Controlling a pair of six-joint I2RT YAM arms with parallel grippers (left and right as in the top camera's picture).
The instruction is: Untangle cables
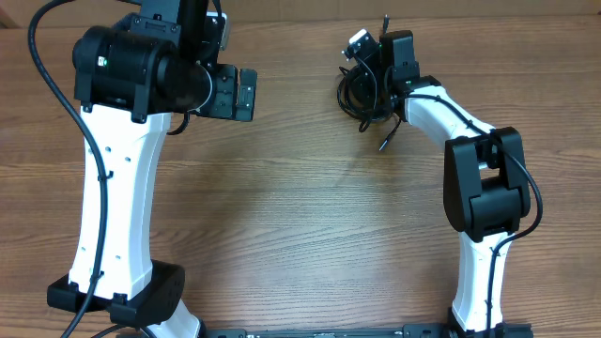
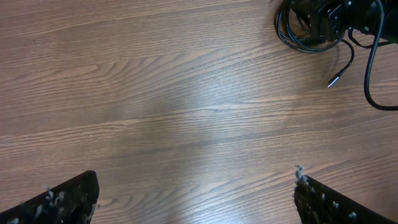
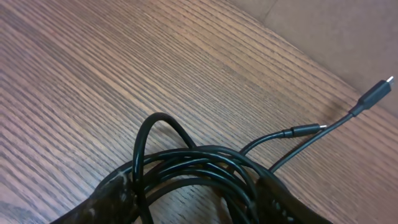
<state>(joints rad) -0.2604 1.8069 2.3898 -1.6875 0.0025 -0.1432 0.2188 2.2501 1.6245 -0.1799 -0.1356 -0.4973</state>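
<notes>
The cables point(image 1: 362, 86) are thin black cords in a tangled coil at the back right of the wooden table. They also show in the left wrist view point(image 2: 305, 34), with a loose plug end point(image 2: 334, 79) trailing out. My right gripper point(image 3: 199, 196) is down on the coil, and its two fingers are closing in on the bunched strands point(image 3: 199, 165) from both sides. Two plug ends point(image 3: 373, 96) stick out toward the table's far edge. In the overhead view this gripper point(image 1: 376, 70) sits over the coil. My left gripper point(image 2: 196, 199) is open and empty, high above bare wood, far left of the cables.
The table's far edge point(image 3: 323, 68) runs just behind the coil. The left arm's black wrist housing point(image 1: 141, 66) hangs over the back left of the table. The right arm's base point(image 1: 479, 291) stands at the front right.
</notes>
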